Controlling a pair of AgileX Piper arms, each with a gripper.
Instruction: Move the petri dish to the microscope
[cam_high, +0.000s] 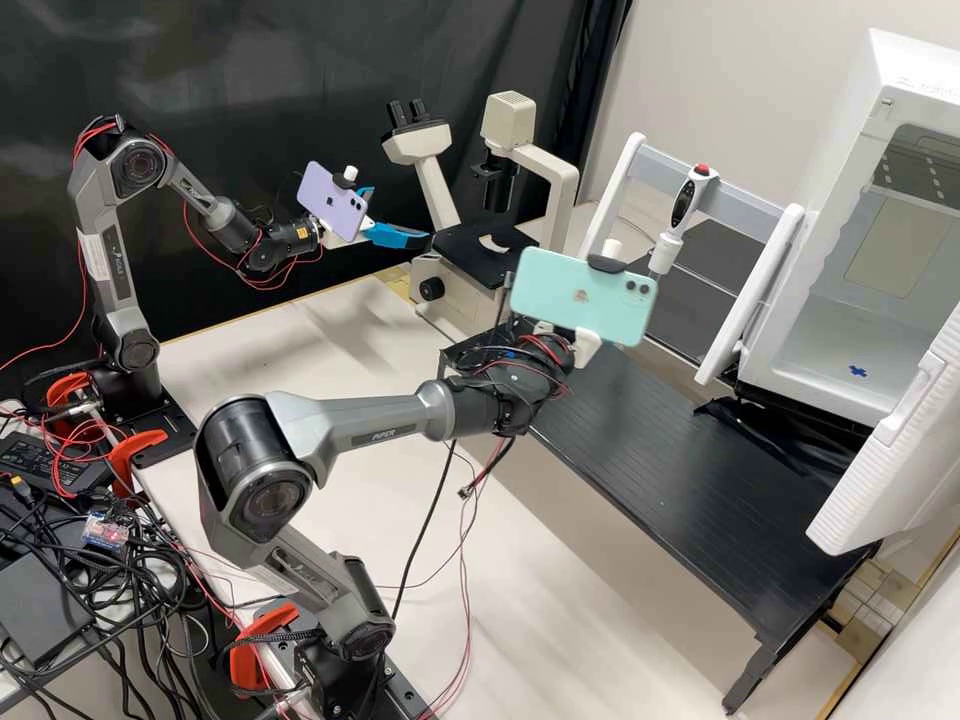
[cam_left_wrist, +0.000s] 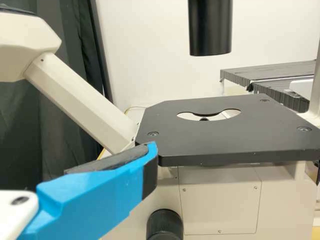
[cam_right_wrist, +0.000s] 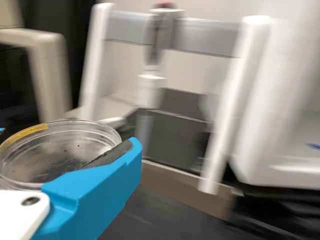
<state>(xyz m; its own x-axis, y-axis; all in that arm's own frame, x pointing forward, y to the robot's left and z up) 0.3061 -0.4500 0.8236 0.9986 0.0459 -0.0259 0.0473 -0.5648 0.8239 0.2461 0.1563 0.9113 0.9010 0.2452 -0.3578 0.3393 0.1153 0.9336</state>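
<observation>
The right gripper (cam_high: 588, 348) clamped the petri dish (cam_right_wrist: 55, 152); the left gripper (cam_high: 402, 215), fingers apart, stood beside the microscope (cam_high: 455, 300), a white frame (cam_high: 615, 190) nearby

I'm making out printed lettering on the right arm (cam_high: 384, 434) and the left arm (cam_high: 120, 268); logos are showing on the mint phone (cam_high: 580, 297) and lilac phone (cam_high: 331, 200).

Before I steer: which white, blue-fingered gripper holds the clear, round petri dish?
The right gripper: the dish is clamped there. The left gripper, near the black microscope stage, has no dish.
</observation>
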